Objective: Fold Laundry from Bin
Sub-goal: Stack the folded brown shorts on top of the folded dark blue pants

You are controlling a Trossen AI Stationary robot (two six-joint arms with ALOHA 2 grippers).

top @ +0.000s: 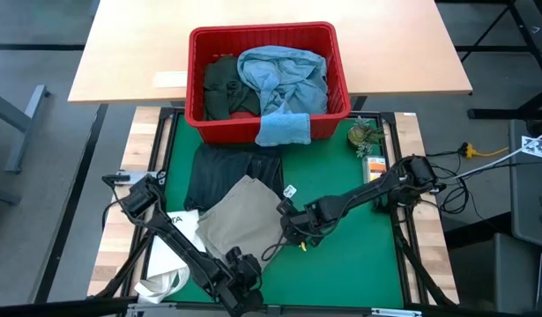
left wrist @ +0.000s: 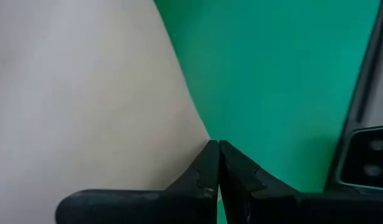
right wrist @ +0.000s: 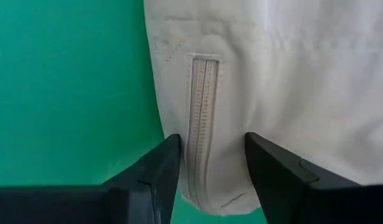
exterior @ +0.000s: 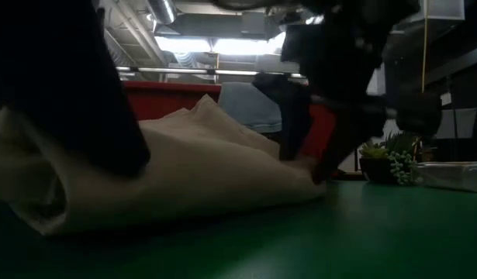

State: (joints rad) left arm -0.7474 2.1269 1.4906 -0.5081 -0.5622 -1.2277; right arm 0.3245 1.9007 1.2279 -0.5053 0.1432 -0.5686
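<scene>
Both jaws of the left gripper (left wrist: 217, 163) are pressed tight together, right at the near edge of the tan trousers (top: 240, 220), and it cannot be told if any cloth is pinched between them. Wide-apart jaws are seen on the right gripper (right wrist: 210, 163), which is set down over the right edge of the tan trousers, with the zipper flap (right wrist: 202, 102) lying between its two fingers. Nothing is squeezed by those fingers. The tan trousers are spread on the green mat (top: 359, 255), near the middle of the table. A dark navy piece (top: 222, 167) is laid flat just beyond them, partly under them, close to the red bin (top: 337, 53). The red bin is placed at the far side of the table. A dark green piece (top: 222, 84) and light blue jeans (top: 284, 75) are piled inside it, and a small light blue cloth (top: 282, 129) is hung over its near wall. A white tote bag (top: 169, 255) is seen at the near left, under the left arm. A small green plant (top: 363, 135) is kept at the far right of the mat.
</scene>
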